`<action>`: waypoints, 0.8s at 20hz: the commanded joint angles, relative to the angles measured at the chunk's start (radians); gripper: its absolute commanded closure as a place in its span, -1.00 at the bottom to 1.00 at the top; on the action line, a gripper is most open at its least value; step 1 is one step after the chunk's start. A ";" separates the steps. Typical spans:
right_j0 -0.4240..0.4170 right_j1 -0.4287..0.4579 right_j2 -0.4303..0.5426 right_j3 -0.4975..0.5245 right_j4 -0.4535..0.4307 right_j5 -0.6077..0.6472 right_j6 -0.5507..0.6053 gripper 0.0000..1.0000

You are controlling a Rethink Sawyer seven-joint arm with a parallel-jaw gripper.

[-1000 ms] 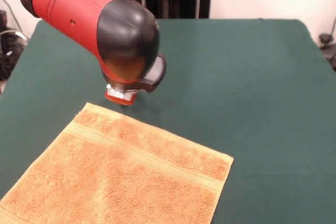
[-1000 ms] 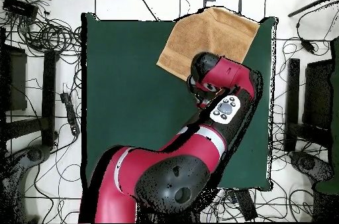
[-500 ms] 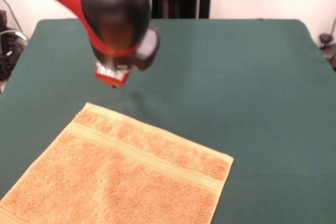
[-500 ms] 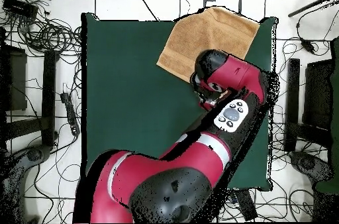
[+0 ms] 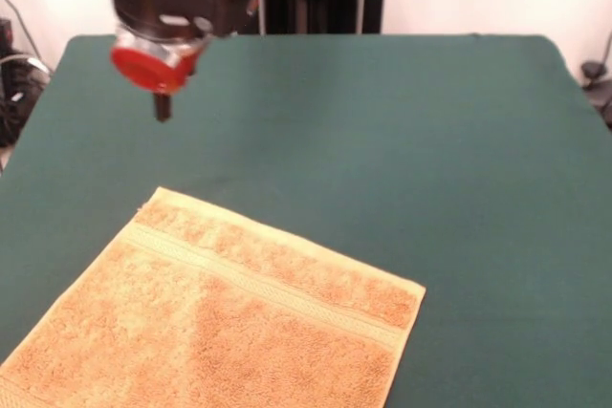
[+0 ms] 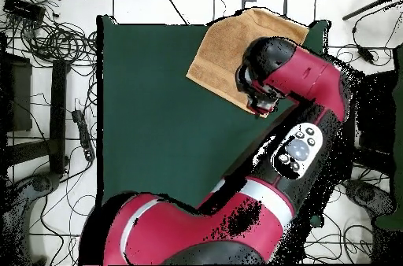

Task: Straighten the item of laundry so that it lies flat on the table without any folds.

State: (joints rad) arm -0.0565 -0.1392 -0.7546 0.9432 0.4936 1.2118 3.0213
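Front view is showing the towel (image 5: 215,317) lying spread on the green table (image 5: 430,140) at the lower left of the picture, running off the bottom and left edges, with one woven stripe band crossing it near its upper end; its surface is looking flat there, with only a faint crease line down the middle. The gripper (image 5: 163,107) is hanging above bare cloth, straight up in the picture from the towel's upper corner, well clear of it and touching nothing. Only a single dark tip is showing below the red ring of the wrist, so how far the jaws are parted cannot be told; nothing is held. Overhead, the towel (image 6: 228,50) is sitting at a top corner of the table (image 6: 149,105), partly overhanging the edge, with the arm (image 6: 295,82) covering one side of it.
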 commanded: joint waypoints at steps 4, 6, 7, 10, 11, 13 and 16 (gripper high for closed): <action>-0.080 0.140 0.104 -0.199 0.043 -0.121 0.183 -1.00; -0.094 0.172 0.120 -0.233 0.052 -0.149 0.184 -1.00; -0.099 0.184 0.123 -0.246 0.054 -0.149 0.184 -1.00; -0.107 0.220 0.115 -0.289 0.060 -0.120 0.205 -1.00; -0.108 0.230 0.115 -0.298 0.065 -0.104 0.218 -1.00; -0.106 0.246 0.115 -0.309 0.074 -0.073 0.240 -1.00; -0.104 0.261 0.126 -0.312 0.090 -0.046 0.249 -1.00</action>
State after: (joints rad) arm -0.1910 0.0164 -0.7536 0.6673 0.5219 1.1187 3.0213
